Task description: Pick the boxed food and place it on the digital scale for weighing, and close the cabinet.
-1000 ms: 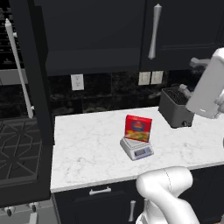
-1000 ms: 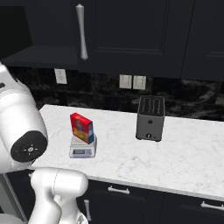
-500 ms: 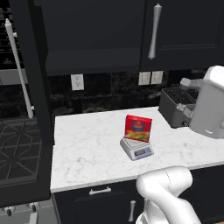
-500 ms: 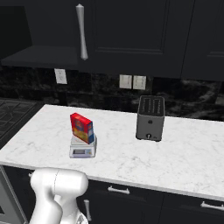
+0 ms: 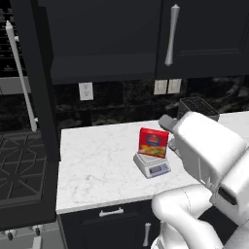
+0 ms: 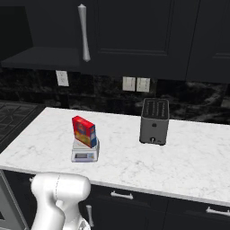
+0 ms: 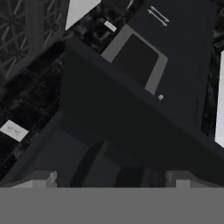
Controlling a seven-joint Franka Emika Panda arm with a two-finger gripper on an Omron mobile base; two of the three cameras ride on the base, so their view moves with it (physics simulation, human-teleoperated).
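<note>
The boxed food (image 5: 153,142) (image 6: 84,130), a red carton with a blue side, stands upright on the digital scale (image 5: 152,167) (image 6: 85,155) on the marble counter. The black cabinet (image 5: 112,34) (image 6: 134,36) hangs above it. Its left door (image 5: 34,92) is swung open toward me, silver bar handle (image 5: 19,78) showing, and the dark shelf inside (image 6: 40,58) is exposed. The right door stays shut. My gripper (image 7: 111,180) is open with nothing between its fingertips (image 7: 43,178), facing dark cabinet panels. My white arm (image 5: 209,151) bends low at the counter's right, apart from the carton.
A black toaster (image 6: 154,120) (image 5: 197,107) stands right of the scale near the backsplash. Wall outlets (image 6: 136,84) sit behind it. A stove with dark grates (image 5: 19,165) lies left of the counter. Lower drawers (image 6: 121,195) run under the counter's front edge.
My arm has swung down and left in the left base view and left the right base view's left edge. The carton, scale and open door have not moved.
</note>
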